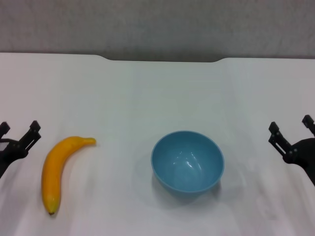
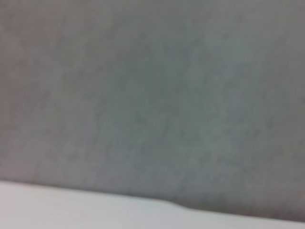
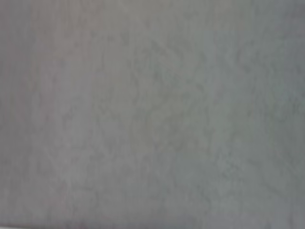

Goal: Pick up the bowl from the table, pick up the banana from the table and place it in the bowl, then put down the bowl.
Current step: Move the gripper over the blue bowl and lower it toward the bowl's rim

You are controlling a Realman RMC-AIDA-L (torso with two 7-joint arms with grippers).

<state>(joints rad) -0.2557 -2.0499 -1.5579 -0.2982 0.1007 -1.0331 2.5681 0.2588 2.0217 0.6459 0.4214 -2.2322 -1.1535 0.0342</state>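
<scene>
One banana (image 1: 55, 172), one bowl (image 1: 187, 162); left gripper (image 1: 19, 131) and right gripper (image 1: 291, 129) spread, empty.

The head camera looks forward and down from above onto the white table (image 1: 147, 98), taking in its notched far edge and the grey wall (image 1: 157, 24) behind. The left wrist camera faces that wall (image 2: 152, 95), with the table's far edge (image 2: 71, 210) along the frame's bottom. The right wrist camera shows wall (image 3: 152, 114) only.
</scene>
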